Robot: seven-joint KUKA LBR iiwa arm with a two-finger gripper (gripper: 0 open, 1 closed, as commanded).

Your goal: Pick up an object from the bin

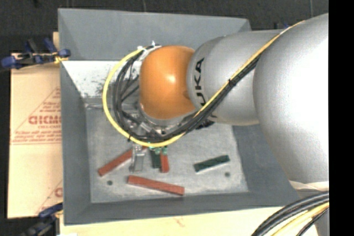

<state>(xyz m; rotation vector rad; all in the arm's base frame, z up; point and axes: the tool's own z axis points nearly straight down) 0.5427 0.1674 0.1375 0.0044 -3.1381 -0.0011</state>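
Observation:
My gripper (149,162) hangs low over the bin floor, left of centre, below the orange cover. Its two fingers stand apart, so it is open, and I see nothing between them. A red-brown flat stick (114,164) lies slanted just to its left, its upper end right beside the left fingertip (138,161). A second, longer red-brown stick (156,185) lies nearly level just in front of the gripper. A dark green stick (211,163) lies to the right, well apart from it.
The arm and its cover hide the back and middle of the bin. Two small dark specks lie on the floor, one at the front left (109,183) and one at the right (227,175). The bin walls slope up on all sides.

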